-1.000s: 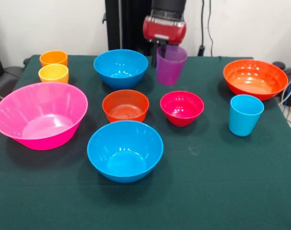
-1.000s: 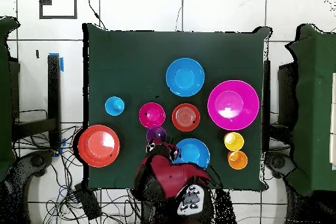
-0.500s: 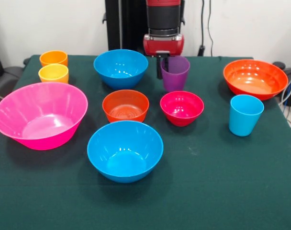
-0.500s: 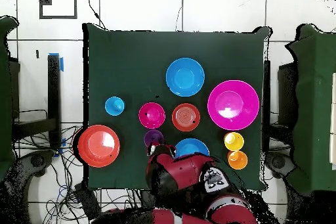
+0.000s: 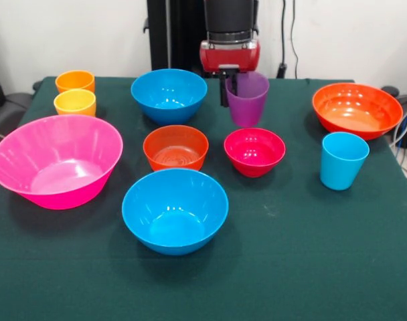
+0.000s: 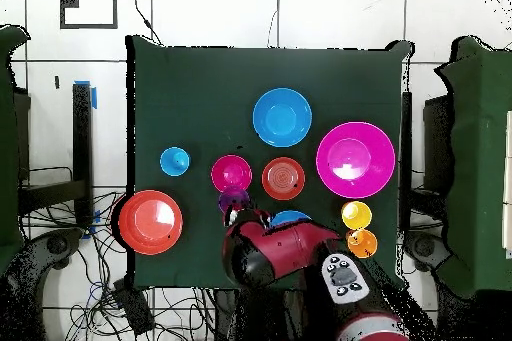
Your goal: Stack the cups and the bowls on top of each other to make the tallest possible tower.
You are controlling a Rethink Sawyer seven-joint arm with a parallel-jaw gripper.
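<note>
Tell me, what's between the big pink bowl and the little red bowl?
The small orange bowl sits between the big pink bowl and the little red bowl. Both views show it.

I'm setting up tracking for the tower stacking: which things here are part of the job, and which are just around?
Part of the job:
translucent purple plastic cup, at the gripper
light blue cup
orange cup
yellow cup
large pink bowl
two blue bowls
orange-red bowl
small orange bowl
small magenta bowl

Just around:
green tablecloth
floor cables
</note>
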